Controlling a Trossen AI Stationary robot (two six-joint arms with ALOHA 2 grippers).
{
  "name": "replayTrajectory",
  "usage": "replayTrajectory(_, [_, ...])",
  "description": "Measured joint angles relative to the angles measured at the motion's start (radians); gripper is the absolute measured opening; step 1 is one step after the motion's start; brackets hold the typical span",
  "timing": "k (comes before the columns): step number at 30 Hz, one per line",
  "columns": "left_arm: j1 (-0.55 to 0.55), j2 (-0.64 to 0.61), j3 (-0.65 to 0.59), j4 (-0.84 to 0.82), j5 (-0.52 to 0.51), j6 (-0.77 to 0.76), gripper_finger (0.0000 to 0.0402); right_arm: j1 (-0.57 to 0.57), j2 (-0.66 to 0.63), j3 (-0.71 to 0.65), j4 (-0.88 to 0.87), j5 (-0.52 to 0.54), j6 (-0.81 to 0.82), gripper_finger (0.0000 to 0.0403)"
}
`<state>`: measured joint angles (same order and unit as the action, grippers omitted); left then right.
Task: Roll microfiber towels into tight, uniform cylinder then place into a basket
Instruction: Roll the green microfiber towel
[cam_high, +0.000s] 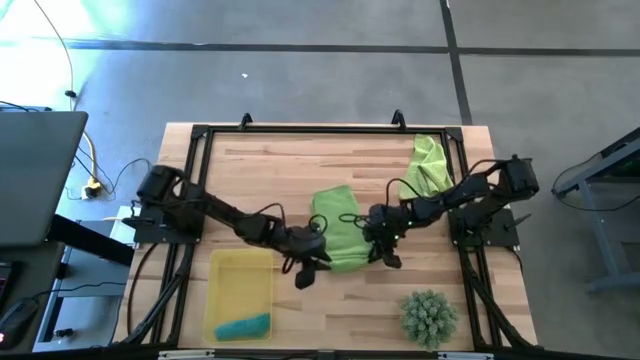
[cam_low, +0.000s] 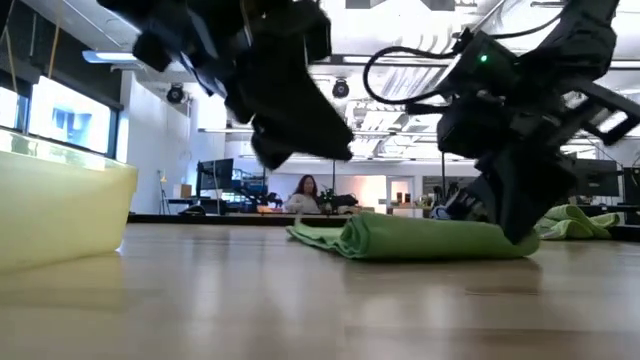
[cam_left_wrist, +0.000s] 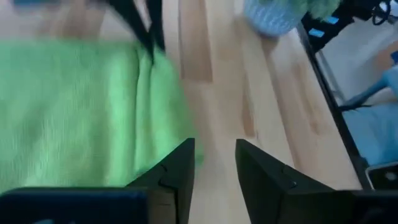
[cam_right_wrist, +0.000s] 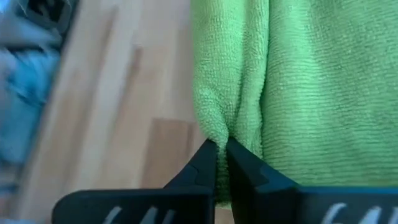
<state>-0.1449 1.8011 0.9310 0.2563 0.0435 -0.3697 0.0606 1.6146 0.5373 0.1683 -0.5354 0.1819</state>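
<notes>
A lime green microfiber towel (cam_high: 338, 235) lies mid-table, its near end rolled into a low roll (cam_low: 420, 238). My right gripper (cam_right_wrist: 219, 149) is shut on the cloth at the roll's right end. My left gripper (cam_left_wrist: 214, 168) hangs open above the bare wood beside the towel's left edge (cam_left_wrist: 168, 93), with nothing between its fingers. A second lime towel (cam_high: 428, 165) lies crumpled at the far right. The teal towel (cam_high: 243, 326) lies in the yellow basket (cam_high: 240, 280) at the near left. My right gripper pinches a puckered fold of the lime towel (cam_right_wrist: 217, 132) between its two fingertips, at the right end of the rolled near edge. The fingers slant down from the table's right side. The towel lies on the table, slack.
A spiky green plant (cam_high: 430, 315) stands at the near right corner. A black frame (cam_high: 330, 130) runs round the tabletop. Bare wood shows between the towel and the basket and along the far side.
</notes>
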Motion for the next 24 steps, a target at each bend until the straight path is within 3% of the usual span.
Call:
replayTrajectory(5, [-0.068, 0.020, 0.001, 0.065, -0.175, 0.117, 0.0112, -0.047, -0.001, 0.000, 0.005, -0.049, 0.207, 0.0004])
replayTrajectory(9, [-0.100, 0.050, 0.002, 0.115, -0.314, 0.168, 0.0121, -0.067, -0.002, 0.000, 0.002, -0.033, 0.267, 0.0004])
replayTrajectory(14, [-0.108, 0.102, 0.002, 0.114, -0.357, 0.198, 0.0138, -0.073, -0.004, 0.003, -0.003, 0.063, 0.288, 0.0004])
replayTrajectory(24, [-0.110, 0.201, 0.067, 0.111, -0.484, 0.338, 0.0162, -0.074, -0.005, 0.004, -0.006, 0.070, 0.288, 0.0004])
